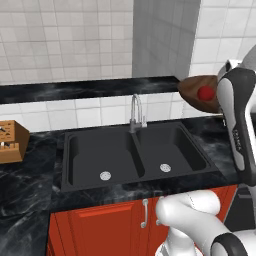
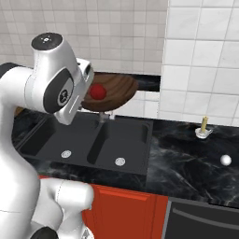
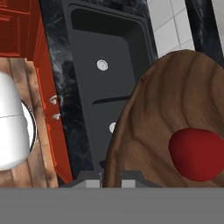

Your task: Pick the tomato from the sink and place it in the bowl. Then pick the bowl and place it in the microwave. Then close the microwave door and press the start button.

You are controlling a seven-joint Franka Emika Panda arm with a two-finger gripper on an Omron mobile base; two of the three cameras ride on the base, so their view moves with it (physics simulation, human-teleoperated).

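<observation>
The brown wood-grain bowl (image 2: pixel 119 91) hangs tilted in the air above the black double sink (image 2: pixel 46 135), near its faucet. The red tomato (image 2: pixel 97 92) lies inside it. In the left base view the bowl (image 1: pixel 192 90) and tomato (image 1: pixel 205 93) show at the right, half hidden behind my forearm. In the hand view my gripper (image 3: pixel 111 178) is shut on the near rim of the bowl (image 3: pixel 162 109), with the tomato (image 3: pixel 197 153) resting low in it and the sink (image 3: pixel 109 39) far below. The microwave and its door are out of view.
A curved silver faucet (image 1: pixel 135 112) stands behind the sink's divider. A wooden knife block (image 1: pixel 10 142) sits on the left counter. On the right counter are a small white-based object (image 2: pixel 203 130) and a white ball (image 2: pixel 226 160). Red cabinets (image 1: pixel 110 225) run below.
</observation>
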